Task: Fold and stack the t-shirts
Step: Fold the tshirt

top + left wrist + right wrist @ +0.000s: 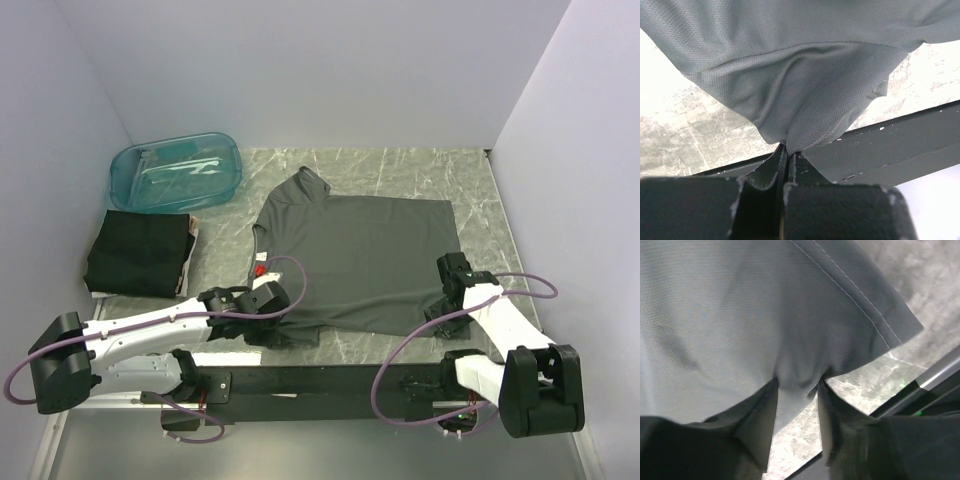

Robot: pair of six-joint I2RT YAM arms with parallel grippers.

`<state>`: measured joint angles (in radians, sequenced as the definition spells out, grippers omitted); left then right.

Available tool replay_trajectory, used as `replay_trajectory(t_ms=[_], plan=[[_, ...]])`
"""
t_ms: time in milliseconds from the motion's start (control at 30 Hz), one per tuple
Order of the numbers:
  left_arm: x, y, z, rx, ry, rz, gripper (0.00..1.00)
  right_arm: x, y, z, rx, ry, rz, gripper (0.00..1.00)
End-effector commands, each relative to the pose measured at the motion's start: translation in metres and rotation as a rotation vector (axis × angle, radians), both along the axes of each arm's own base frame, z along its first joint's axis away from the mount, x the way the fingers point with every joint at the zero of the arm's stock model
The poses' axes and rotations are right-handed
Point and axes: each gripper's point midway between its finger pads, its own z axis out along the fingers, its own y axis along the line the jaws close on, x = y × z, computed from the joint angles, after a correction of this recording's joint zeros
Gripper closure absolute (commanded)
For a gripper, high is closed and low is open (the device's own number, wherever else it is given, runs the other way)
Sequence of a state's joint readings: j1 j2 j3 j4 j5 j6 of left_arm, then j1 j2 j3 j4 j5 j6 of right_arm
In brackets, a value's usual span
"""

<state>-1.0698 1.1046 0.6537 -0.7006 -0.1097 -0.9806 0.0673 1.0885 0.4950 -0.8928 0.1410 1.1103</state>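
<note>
A dark grey t-shirt (360,258) lies spread on the marble table, neck to the far left. My left gripper (284,302) is at its near left edge. In the left wrist view it (788,150) is shut on a pinched fold of the grey fabric (790,75), lifted a little off the table. My right gripper (447,268) is at the shirt's right edge. In the right wrist view its jaws (797,382) stand apart with a pucker of the shirt (740,315) between the tips. A folded black t-shirt pile (140,252) lies at the left.
A translucent teal tub (175,172) stands at the back left, behind the folded pile. A black rail (330,380) runs along the table's near edge, close under both grippers. White walls close the table in on three sides.
</note>
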Motion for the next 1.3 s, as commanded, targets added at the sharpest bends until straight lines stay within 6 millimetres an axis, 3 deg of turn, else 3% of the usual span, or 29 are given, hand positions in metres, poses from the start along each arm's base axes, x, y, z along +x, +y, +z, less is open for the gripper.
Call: replay_trajectory(t_ms=[0, 200, 367, 600, 933, 1267], plan=[[0.005, -0.004, 0.009, -0.016, -0.012, -0.013, 0.99, 0.002, -0.006, -0.009, -0.031, 0.002, 0.001, 0.59], [0.014, -0.009, 0.022, -0.017, -0.04, -0.023, 0.99, 0.005, -0.014, -0.002, -0.071, -0.017, 0.008, 0.8], [0.024, -0.019, 0.043, -0.05, -0.087, -0.051, 0.99, 0.016, -0.018, 0.018, -0.097, -0.073, 0.039, 0.95], [0.043, -0.025, 0.062, -0.051, -0.129, -0.069, 0.99, 0.035, -0.019, 0.043, -0.107, -0.148, 0.089, 0.96], [0.104, -0.028, 0.088, 0.022, -0.248, -0.045, 0.99, 0.079, -0.022, 0.078, -0.147, -0.261, 0.164, 0.98], [0.169, -0.016, 0.084, 0.145, -0.289, 0.02, 0.99, 0.118, -0.027, 0.096, -0.195, -0.314, 0.205, 0.98]])
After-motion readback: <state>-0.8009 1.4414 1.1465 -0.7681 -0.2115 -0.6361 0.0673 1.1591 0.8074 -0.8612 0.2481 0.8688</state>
